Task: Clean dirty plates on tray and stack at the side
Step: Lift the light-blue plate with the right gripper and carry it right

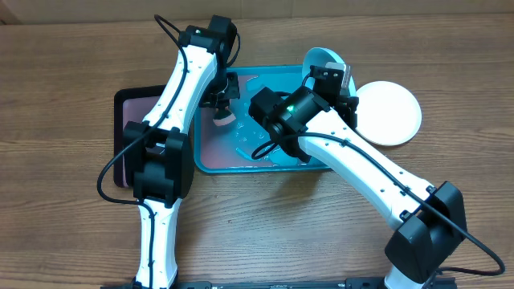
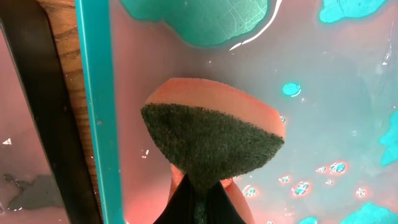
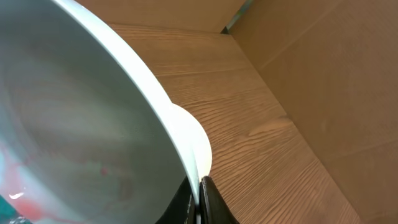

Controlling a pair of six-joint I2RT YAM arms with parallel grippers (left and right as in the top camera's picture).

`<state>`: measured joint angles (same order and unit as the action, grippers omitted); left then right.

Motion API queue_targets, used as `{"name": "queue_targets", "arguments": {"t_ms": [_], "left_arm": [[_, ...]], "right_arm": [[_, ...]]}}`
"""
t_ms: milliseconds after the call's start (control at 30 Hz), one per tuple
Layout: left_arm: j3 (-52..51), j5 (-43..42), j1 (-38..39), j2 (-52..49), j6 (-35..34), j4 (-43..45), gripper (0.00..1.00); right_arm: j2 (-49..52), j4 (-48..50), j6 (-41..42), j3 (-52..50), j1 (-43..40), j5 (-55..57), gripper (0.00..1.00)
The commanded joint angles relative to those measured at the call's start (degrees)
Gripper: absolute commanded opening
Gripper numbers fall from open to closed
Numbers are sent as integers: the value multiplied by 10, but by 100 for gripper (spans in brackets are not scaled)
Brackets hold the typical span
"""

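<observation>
The left claw (image 2: pixel 196 200) is clenched on a sponge (image 2: pixel 211 140), held over the pinkish wet floor of the turquoise tray (image 1: pixel 265 76). The right claw (image 3: pixel 200 199) is clamped on the rim of a light blue plate (image 1: pixel 321 58), tilted at the tray's far right corner. A white plate (image 1: pixel 389 112) lies on the counter (image 1: pixel 64 225) just beside the tray.

Lots covered up or cropped

From overhead the left arm (image 1: pixel 181 88) sat over much of the black tray (image 1: pixel 135 104) and the right arm (image 1: pixel 353 164) blocked the right side of the big tray (image 1: pixel 281 74), so the blue plate (image 1: pixel 320 56) showed only a bit of rim. Up close that plate was blurry and cropped, hiding all but a sliver of the white plate (image 3: pixel 198 146). The bottom end of the sponge (image 2: pixel 211 140) vanished into the left gripper (image 2: pixel 200 205).
</observation>
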<state>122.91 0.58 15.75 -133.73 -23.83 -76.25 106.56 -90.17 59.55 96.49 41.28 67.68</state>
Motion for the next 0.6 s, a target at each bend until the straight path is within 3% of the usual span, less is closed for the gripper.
{"name": "queue_targets", "arguments": {"t_ms": [0, 567], "left_arm": [[-3, -9, 4, 0, 5, 1, 4], [-3, -9, 3, 0, 5, 0, 5]], "right_arm": [[-17, 0, 20, 19, -1, 7, 4], [-17, -4, 20, 44, -1, -38, 4]]}}
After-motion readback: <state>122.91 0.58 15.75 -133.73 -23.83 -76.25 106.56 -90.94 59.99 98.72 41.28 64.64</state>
